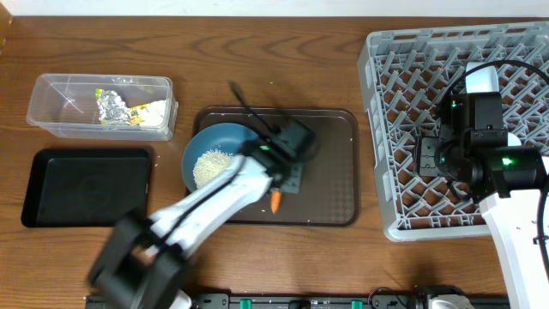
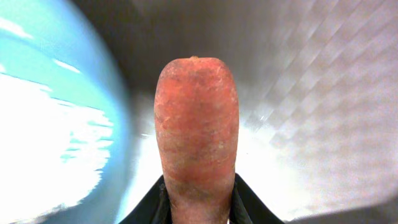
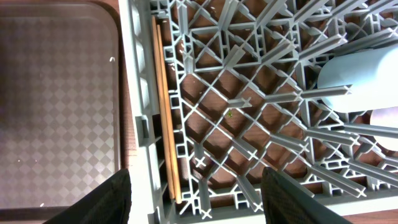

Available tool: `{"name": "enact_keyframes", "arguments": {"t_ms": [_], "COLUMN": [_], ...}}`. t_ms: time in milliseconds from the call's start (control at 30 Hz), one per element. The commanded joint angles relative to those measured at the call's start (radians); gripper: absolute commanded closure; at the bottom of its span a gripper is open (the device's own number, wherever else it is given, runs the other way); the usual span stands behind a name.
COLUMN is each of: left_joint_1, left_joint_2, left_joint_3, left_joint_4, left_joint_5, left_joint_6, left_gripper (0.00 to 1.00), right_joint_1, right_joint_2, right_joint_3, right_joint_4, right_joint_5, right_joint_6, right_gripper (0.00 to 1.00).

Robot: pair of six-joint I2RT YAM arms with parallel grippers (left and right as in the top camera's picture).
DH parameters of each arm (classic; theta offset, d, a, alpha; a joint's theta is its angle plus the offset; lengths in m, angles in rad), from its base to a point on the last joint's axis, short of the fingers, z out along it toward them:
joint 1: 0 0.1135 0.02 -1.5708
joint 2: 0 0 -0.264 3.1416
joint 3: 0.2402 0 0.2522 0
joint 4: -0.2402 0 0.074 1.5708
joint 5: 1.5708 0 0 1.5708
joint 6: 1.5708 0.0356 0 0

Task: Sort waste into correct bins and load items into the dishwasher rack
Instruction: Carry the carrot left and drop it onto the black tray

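Wooden table (image 1: 257, 51) w/ brown tray (image 1: 330, 172): left gripper (image 2: 198, 202) pinches orange carrot (image 2: 196, 124) on both sides, beside blue bowl (image 1: 219, 137); right gripper (image 3: 196, 193) partly open, holds nothing, over grey rack (image 3: 142, 62).

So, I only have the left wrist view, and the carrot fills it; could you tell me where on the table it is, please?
Observer: The carrot is held above the brown serving tray, near its front edge.
Operator: Thank you. Where are the bins from there?
Observer: Both are left of that tray: the clear tub at the back, the black tray in front of it.
Operator: And what is the right arm doing?
Observer: The right gripper hangs with its jaws open over the chopsticks, which lie along the left edge of the rack.
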State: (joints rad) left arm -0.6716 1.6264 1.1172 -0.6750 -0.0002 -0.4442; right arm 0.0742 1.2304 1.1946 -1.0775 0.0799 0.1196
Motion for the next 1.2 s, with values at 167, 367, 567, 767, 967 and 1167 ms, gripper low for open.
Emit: {"name": "enact_keyframes", "arguments": {"t_ms": [167,367,567,767,967,1167], "left_joint_1": [0.259,0.538,0.824,1.075,1.253,1.349], "left_joint_2": [-0.260,-0.275,-0.247,-0.164,-0.014,0.106], "left_joint_3": [0.030,0.025,0.004,0.004,0.004,0.004], "left_joint_4": [-0.037,-0.084,-0.088,-0.077,-0.010,0.008], "left_joint_5": [-0.082,-0.101,-0.100,-0.102,-0.101,-0.097], "left_joint_6": [0.055,0.053,0.019,-0.031,-0.097,-0.155], "left_gripper": [0.75,0.74,0.74,0.74,0.75,0.73], "right_joint_1": [-0.006,-0.006,-0.006,-0.006,-0.006,-0.006], "right_joint_2": [0.000,0.000,0.000,0.000,0.000,0.000], "right_joint_3": [-0.006,-0.006,-0.006,-0.006,-0.006,-0.006], "right_joint_4": [-0.001,-0.005,-0.009,-0.015,-0.020,-0.033], "right_joint_5": [0.010,0.011,0.011,0.011,0.011,0.011], "right_joint_6": [0.006,0.002,0.002,-0.002,-0.002,-0.002], "right_gripper": [0.39,0.39,0.39,0.39,0.39,0.39]}}
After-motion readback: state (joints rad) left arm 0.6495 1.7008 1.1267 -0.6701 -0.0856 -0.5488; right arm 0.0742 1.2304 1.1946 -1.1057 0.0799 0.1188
